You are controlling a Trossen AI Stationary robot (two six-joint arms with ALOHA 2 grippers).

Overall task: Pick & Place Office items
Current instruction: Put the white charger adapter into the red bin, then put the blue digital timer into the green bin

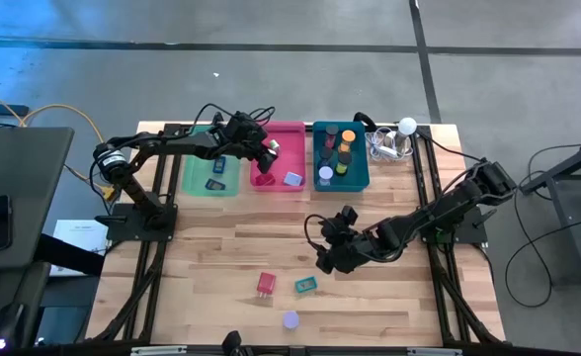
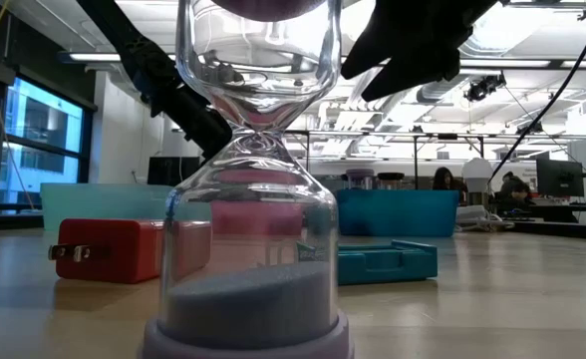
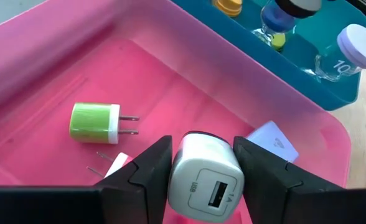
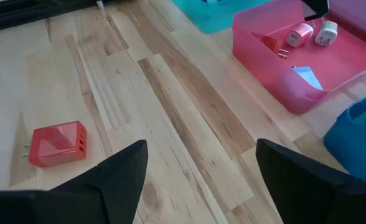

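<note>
The left hand hangs low over the pink tray, its fingers grasping a white USB charger. If they part unevenly, the charger could tip onto the green charger or catch the tray wall near the teal tray. The right hand waits released above the counter, near the red charger; a careless descent could nudge it, or the teal block and the lavender hourglass.
</note>
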